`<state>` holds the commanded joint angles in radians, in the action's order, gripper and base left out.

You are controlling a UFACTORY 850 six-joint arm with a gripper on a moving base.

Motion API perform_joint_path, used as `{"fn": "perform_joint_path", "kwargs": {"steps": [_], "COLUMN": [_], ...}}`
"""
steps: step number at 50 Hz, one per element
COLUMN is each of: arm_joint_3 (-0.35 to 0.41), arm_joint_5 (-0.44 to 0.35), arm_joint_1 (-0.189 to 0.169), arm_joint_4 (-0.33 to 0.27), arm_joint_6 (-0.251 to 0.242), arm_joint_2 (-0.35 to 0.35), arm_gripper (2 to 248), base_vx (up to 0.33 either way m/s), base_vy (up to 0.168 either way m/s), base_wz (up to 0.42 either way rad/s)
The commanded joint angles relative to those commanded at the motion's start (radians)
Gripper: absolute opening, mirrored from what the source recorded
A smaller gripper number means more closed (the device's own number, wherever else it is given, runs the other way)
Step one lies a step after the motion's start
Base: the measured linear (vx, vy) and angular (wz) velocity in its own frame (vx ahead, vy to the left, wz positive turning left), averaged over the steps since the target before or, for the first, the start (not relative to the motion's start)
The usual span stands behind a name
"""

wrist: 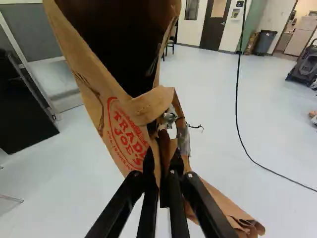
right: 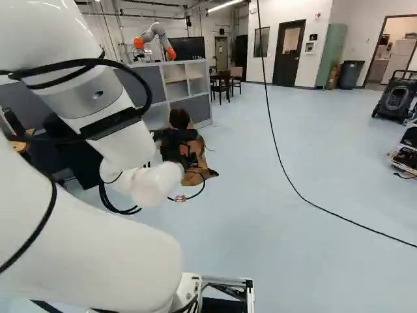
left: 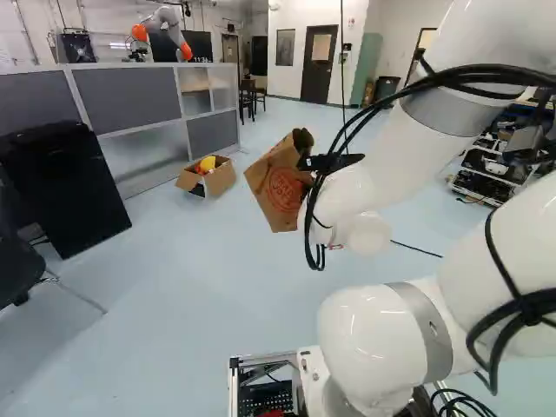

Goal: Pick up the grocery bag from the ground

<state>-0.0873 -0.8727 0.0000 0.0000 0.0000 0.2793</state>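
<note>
What lies inside the grocery bag (wrist: 111, 119) is hidden in the dark, and its upper part is cut off in the wrist view. Folded paper partly covers the gripper (left: 307, 162), so its pads cannot be seen. At the left, rather far, the contents of the cardboard box (left: 221, 180) are too small to name (one is yellow). The arm (right: 98, 254) and, near at the left, a chair (left: 17, 271) are also cut off.

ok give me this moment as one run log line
task: grocery bag pickup | pincer: shut on bag's paper | bag: tilted, mouth open, seemingly off the floor
</note>
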Motion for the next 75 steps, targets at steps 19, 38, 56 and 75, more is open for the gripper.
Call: {"fn": "perform_joint_path", "kwargs": {"steps": [19,38,56,75], "arm_joint_3": [0.0,0.0,0.0,0.0], "arm_joint_5": [0.0,0.0,0.0,0.0], "arm_joint_1": [0.0,0.0,0.0,0.0], "arm_joint_4": [0.0,0.0,0.0,0.0], "arm_joint_6": [0.0,0.0,0.0,0.0], "arm_joint_2": [0.0,0.0,0.0,0.0], "arm_gripper": [21,21,21,21], "base_vx": [0.0,0.0,0.0,0.0], "base_vy": [0.0,0.0,0.0,0.0], "base_wz": [0.0,0.0,0.0,0.0]}}
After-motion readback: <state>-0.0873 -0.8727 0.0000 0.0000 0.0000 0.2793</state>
